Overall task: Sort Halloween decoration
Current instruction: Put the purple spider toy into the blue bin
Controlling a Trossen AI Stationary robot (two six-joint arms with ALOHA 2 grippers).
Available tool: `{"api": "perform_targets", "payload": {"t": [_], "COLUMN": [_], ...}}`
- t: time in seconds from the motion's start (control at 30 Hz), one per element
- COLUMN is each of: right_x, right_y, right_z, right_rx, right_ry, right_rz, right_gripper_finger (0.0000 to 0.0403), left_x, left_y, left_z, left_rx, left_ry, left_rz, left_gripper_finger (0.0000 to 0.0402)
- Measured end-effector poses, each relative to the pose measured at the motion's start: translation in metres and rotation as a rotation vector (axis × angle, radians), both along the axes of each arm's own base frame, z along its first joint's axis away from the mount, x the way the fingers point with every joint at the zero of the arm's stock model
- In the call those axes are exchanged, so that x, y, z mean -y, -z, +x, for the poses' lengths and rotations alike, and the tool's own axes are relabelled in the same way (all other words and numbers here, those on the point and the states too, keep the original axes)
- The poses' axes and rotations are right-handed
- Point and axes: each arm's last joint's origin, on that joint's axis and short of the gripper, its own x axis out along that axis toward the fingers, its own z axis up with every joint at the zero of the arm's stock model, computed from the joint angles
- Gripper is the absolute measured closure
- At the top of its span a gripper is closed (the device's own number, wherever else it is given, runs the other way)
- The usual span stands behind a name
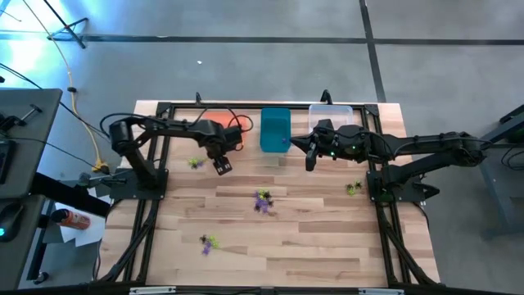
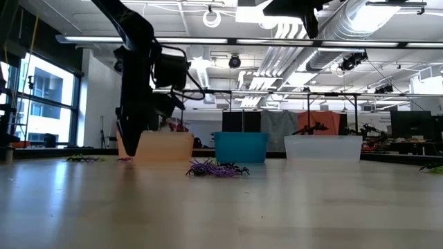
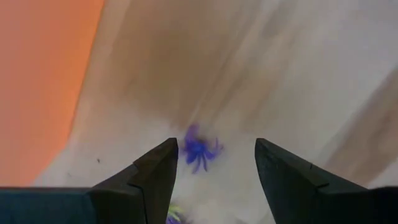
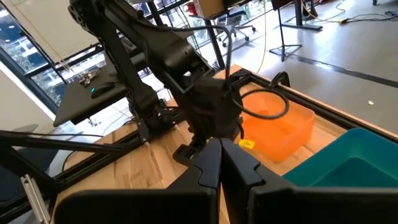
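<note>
Purple spiders on pale wood table — left hand released, right hand clenched — ducted workshop behind.

Overhead, table-level, two wrist views

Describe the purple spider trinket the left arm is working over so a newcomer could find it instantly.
Start at the orange plastic bin on the wooden table's far edge. Just in front of it hangs the left pincer, open, pointing down. The tiny purple plastic spider lies on bare wood between its fingertips, close to a yellow-green one.
</note>
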Motion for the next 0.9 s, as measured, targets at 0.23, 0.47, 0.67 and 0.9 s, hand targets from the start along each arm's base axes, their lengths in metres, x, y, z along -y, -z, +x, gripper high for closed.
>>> {"api": "perform_targets", "payload": {"t": [0.23,0.47,0.67,0.9], "right_x": [0.000,0.000,0.000,0.000], "right_y": [0.000,0.000,0.000,0.000], "right_z": [0.000,0.000,0.000,0.000], "right_rx": [0.001,0.001,0.001,0.001], "right_ry": [0.001,0.001,-0.004,-0.006], "right_rz": [0.004,0.004,0.006,0.007], "right_gripper_finger": [0.0402,0.0402,0.0402,0.0402], "left_x": [-0.004,-0.009,-0.014,-0.012], "left_y": [0.012,0.016,0.016,0.009], "left_z": [0.003,0.002,-0.001,-0.003], "left_rx": [-0.041,-0.048,-0.057,-0.033], "left_ry": [0.005,-0.007,-0.023,-0.028], "left_rz": [0.023,0.007,0.026,0.023], "left_gripper_finger": [0.0205,0.0285,0.0392,0.0400]}}
